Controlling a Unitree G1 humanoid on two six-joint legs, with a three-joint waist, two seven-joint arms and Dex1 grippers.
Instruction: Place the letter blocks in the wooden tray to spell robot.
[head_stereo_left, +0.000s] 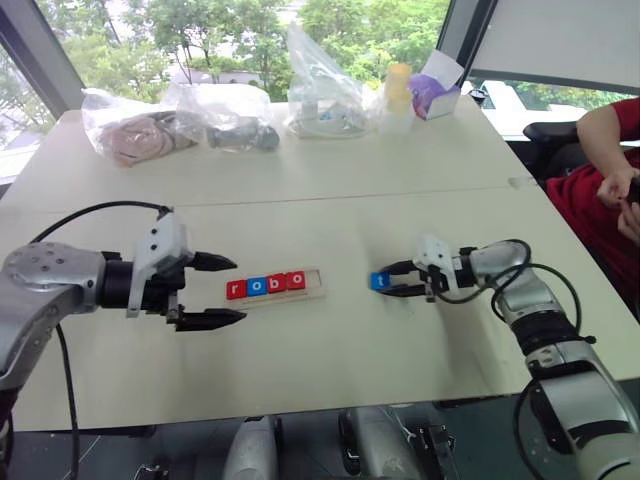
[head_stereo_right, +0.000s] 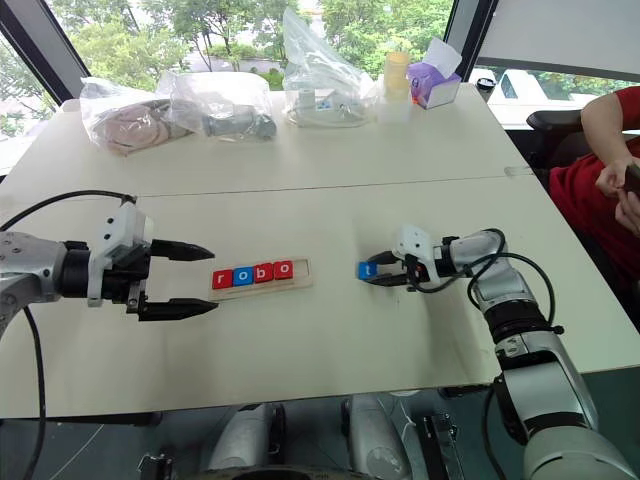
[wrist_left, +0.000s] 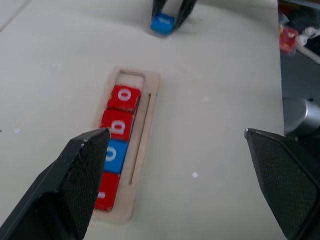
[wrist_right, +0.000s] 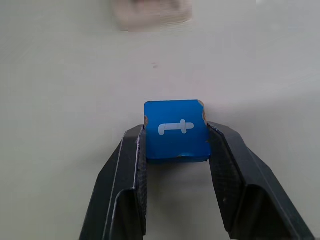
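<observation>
- The blue t block (wrist_right: 176, 130) is moving just over the table (head_stereo_left: 330, 340), right of the wooden tray (head_stereo_left: 312, 290), pinched between the right gripper (head_stereo_left: 392, 281) fingers, probably for placing
- Tray holds r, o, b, o; its right slot is free for t
- Left gripper (head_stereo_left: 218, 291), fingers wide apart, is in motion left of the tray, holding nothing

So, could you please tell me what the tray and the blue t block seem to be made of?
The tray looks like pale unfinished wood: matt, light tan, with a routed groove along one side. The t block looks like wood under glossy blue paint: bare tan shows at its chipped upper corners, and the letter is white. Whether the core is solid wood can't be told.
</observation>
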